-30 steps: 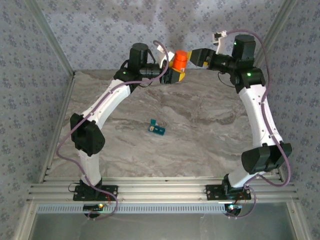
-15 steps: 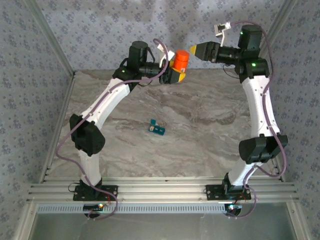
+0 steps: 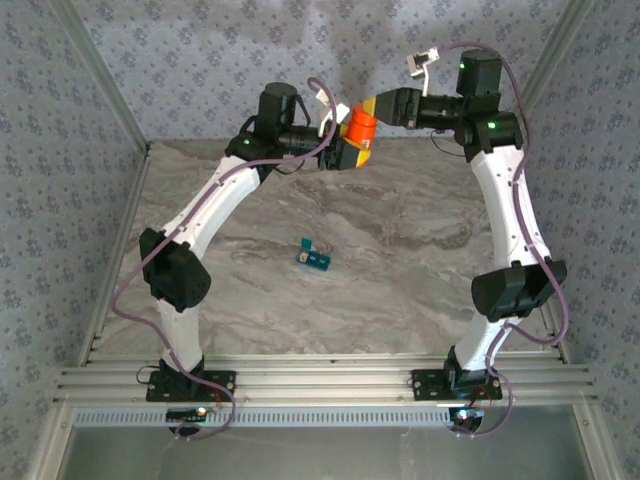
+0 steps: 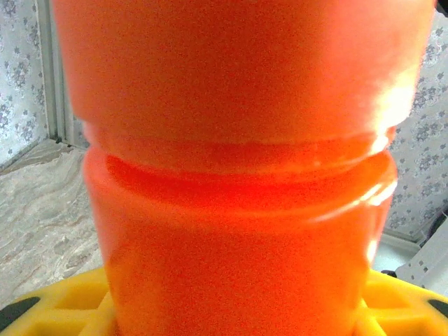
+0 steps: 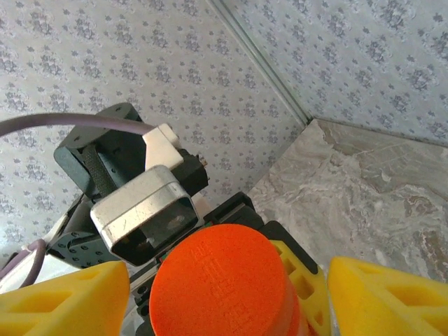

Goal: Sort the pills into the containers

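Pinching the orange cylindrical plastic pill bottle [image 3: 360,125] with the left tool [image 3: 350,140], holding it raised above the far side of the grey marbled worktop [image 3: 420,280]. Straddling the bottle's round orange cap [image 5: 217,276] with the right tool [image 3: 374,108], yellow fingers [image 5: 63,297] spread on either side, just beside the cap without touching. Leaving the small teal plastic strip of joined containers [image 3: 315,257] lying mid-worktop, well apart from both tools and the bottle.

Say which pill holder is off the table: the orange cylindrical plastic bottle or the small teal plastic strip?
The orange cylindrical plastic bottle: the left gripper holds it aloft, while the small teal plastic strip lies on the table.
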### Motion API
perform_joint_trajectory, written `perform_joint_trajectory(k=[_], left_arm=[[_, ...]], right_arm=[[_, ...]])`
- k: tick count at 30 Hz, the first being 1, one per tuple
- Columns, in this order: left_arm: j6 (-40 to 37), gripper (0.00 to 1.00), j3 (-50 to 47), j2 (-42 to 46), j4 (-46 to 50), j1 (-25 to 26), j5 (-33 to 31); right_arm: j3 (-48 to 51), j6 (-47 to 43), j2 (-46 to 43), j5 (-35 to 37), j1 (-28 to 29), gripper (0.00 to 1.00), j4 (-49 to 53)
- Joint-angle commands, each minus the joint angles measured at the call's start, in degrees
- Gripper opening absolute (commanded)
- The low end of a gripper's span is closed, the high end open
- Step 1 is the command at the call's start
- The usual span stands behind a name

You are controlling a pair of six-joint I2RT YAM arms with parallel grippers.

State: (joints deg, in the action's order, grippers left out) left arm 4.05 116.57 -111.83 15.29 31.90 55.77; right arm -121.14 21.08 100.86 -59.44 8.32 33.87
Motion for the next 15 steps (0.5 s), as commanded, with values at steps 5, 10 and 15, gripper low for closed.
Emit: perform_joint_trajectory(k=[5, 10, 15], left_arm=[[-1.1, 0.00, 2.5, -0.5, -0.6, 0.5, 2.0], [-1.1, 0.00, 2.6, -0.4, -0.4, 0.5, 1.9], [-1.2, 0.00, 2.7, -0.4, -0.5, 0.6, 1.4]], right_arm=[[-1.7, -1.7, 0.4, -0.8, 1.3, 0.68, 2.4], [-1.6, -1.8, 0.3, -0.5, 1.5, 0.47, 2.9], [0.0, -2.7, -0.8, 1.1, 2.1, 0.38, 4.1]])
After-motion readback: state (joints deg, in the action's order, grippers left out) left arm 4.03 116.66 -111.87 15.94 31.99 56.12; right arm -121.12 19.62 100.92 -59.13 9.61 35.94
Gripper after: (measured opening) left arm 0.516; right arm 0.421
